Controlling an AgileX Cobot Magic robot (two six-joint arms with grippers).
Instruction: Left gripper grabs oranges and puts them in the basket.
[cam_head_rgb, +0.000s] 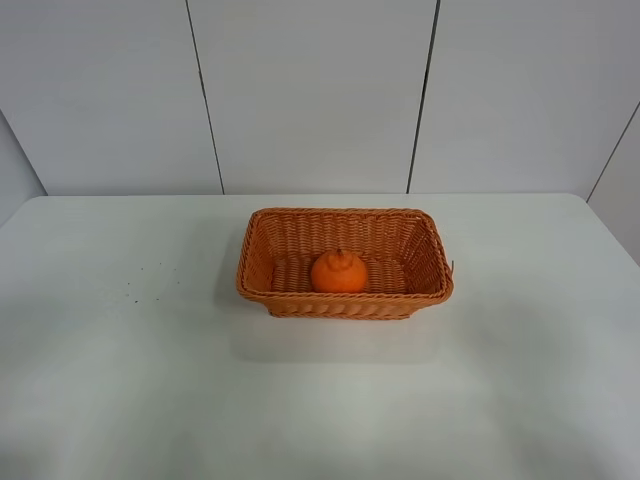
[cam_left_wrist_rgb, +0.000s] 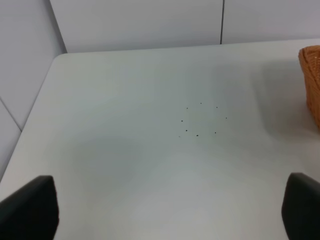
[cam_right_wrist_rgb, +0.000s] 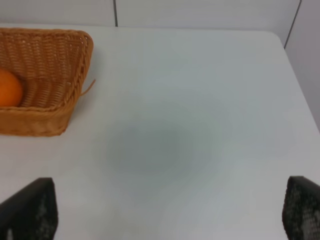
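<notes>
The orange already sits inside the basket, resting on the woven floor close to the near long wall, knob and stem upward. The basket's long axis runs from 9 to 3 o'clock across the middle of the tabletop in the high view. Neither arm shows there. The left hand hangs spread wide and empty over bare tabletop, with only a basket corner at about 2 o'clock from it, well apart. The right hand is likewise spread and empty, with basket and orange off toward 10 o'clock. By the layout, the placing looks done, with nothing left to grasp.
</notes>
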